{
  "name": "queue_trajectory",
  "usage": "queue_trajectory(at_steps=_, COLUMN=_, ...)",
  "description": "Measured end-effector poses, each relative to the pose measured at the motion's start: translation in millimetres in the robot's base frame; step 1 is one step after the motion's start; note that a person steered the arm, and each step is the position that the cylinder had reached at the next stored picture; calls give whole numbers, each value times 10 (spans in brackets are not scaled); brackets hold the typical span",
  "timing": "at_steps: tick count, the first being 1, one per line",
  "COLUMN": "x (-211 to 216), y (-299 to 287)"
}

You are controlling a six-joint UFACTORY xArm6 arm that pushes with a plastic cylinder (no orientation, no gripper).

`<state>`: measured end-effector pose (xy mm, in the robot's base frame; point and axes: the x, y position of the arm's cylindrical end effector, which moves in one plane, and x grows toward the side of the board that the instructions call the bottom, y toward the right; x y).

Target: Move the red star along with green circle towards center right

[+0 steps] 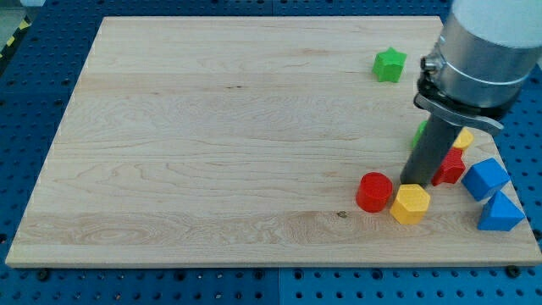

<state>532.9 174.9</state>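
Note:
My tip (412, 183) rests on the wooden board (212, 144) at the view's lower right. The red star (451, 167) lies just to the right of the rod, partly hidden by it. Only a green sliver of the green circle (418, 131) shows at the rod's left edge, above the tip. A yellow hexagon (411, 204) sits right below the tip, touching or nearly touching it. A red cylinder (373, 191) lies just left of the tip.
A green star (389, 65) lies near the view's top right. A small yellow block (463, 139) peeks out above the red star. Two blue blocks (485, 178) (500, 212) sit by the board's right edge. The arm's grey body (483, 51) covers the top right corner.

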Motion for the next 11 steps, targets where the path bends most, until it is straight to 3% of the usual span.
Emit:
queue_trajectory(at_steps=3, x=319, y=83)
queue_trajectory(at_steps=6, x=219, y=520)
queue_trajectory(at_steps=11, x=35, y=502)
